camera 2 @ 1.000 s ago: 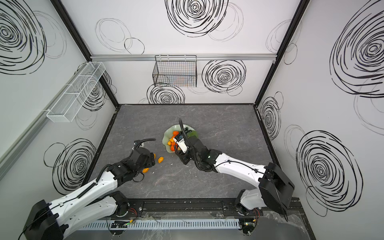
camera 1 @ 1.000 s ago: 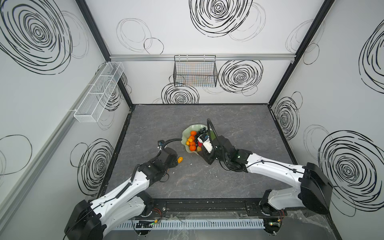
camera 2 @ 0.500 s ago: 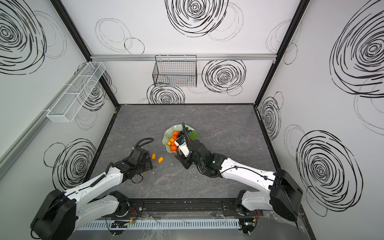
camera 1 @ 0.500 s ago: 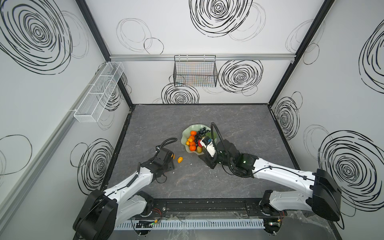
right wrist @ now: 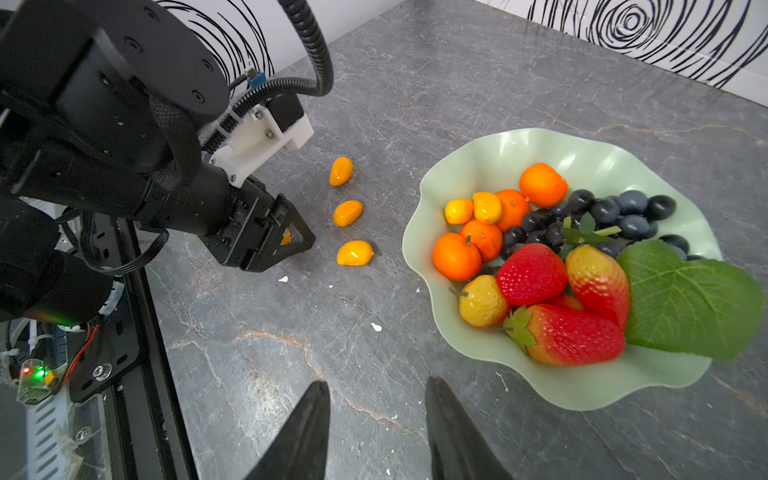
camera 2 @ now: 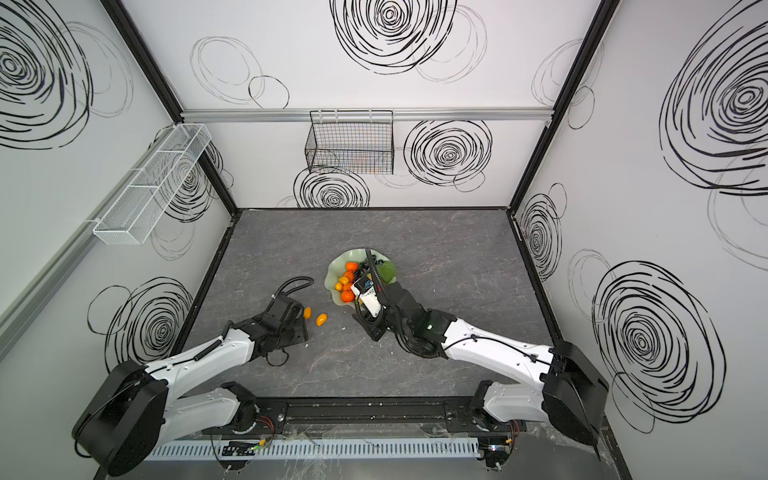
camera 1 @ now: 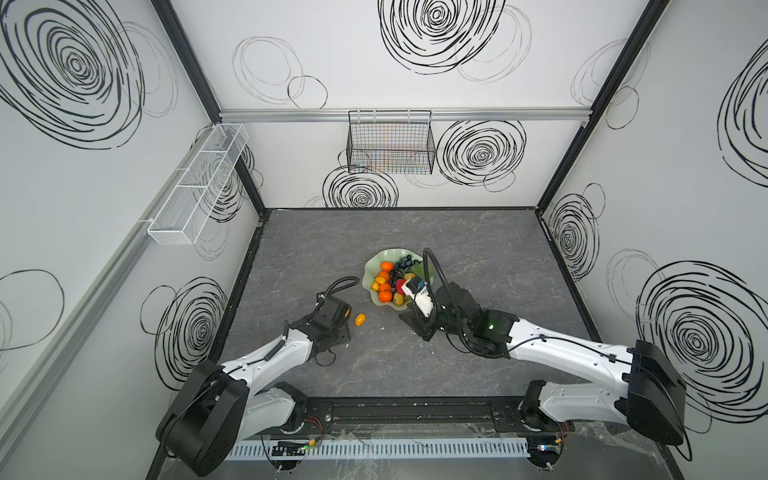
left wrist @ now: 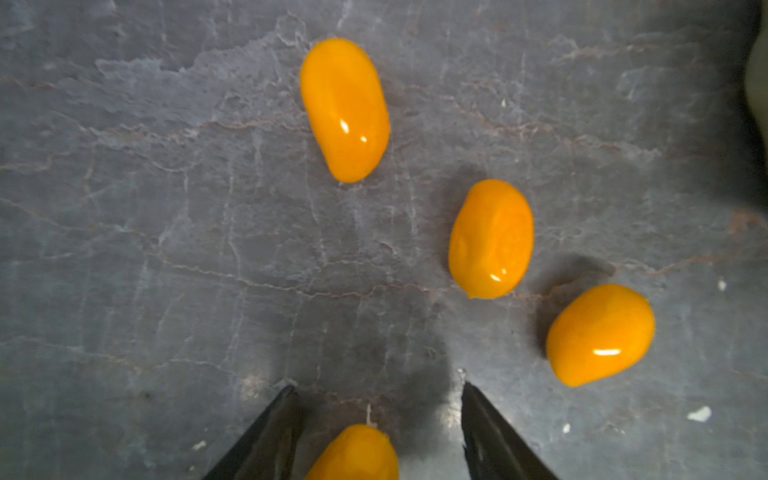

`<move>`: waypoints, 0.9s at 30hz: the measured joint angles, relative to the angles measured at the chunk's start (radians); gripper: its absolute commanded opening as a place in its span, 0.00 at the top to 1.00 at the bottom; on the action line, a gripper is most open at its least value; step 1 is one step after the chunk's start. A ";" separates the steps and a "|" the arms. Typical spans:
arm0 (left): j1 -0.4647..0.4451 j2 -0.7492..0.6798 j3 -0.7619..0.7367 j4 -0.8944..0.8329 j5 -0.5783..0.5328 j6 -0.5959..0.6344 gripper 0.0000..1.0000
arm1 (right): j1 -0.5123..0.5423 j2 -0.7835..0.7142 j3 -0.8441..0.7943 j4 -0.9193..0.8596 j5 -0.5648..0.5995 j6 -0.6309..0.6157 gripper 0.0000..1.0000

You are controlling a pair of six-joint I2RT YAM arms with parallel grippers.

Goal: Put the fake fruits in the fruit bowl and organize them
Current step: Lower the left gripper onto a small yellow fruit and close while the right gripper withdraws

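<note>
Across the cell floor: dark grey, veined stone-look table (camera 1: pixel 478 249), matt, with a few white crumbs (right wrist: pixel 376 327) toward the front. White walls (camera 1: pixel 415 95) with black scribbled spirals close it at 9, 12 and 3 o'clock. Black posts (camera 1: pixel 559 170) stand in the far corners.

A black wire basket (camera 1: pixel 390 143) hangs from a metal rail (camera 1: pixel 291 114) on the 12 o'clock wall. A white mesh basket (camera 1: pixel 199 183) is on the 9 o'clock wall. Both are well above the table.

The bowl (right wrist: pixel 582 395) sits near table centre, a little toward the front. It holds tangerines (right wrist: pixel 456 256), strawberries (right wrist: pixel 532 274) and a grape bunch (right wrist: pixel 623 208) with its leaf (right wrist: pixel 690 299).

Three kumquats (right wrist: pixel 348 213) lie loose on the table at about 8 o'clock from the bowl. They form a short row, apart from each other and from the rim.

Left claw (left wrist: pixel 377 385): low over the table beside that row. Jaws are apart around a fourth kumquat (left wrist: pixel 355 453), with a gap on each side, so it is not clamped.

Right claw (right wrist: pixel 377 382): about 5 o'clock from the bowl, jaws apart with nothing between. It is near the rim but not touching it.

Room to move: bare slab runs from the bowl out to the 12 and 3 o'clock walls. The 6 o'clock edge is closed by a black track (camera 1: pixel 415 411).
</note>
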 measured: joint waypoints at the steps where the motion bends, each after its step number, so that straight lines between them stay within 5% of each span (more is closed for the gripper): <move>1: -0.006 0.000 0.000 -0.002 -0.003 -0.003 0.37 | 0.000 -0.003 -0.003 0.000 0.000 0.000 0.57; 27: -0.080 -0.004 -0.007 -0.024 -0.043 -0.065 0.69 | 0.000 -0.020 -0.040 0.002 0.001 0.004 0.58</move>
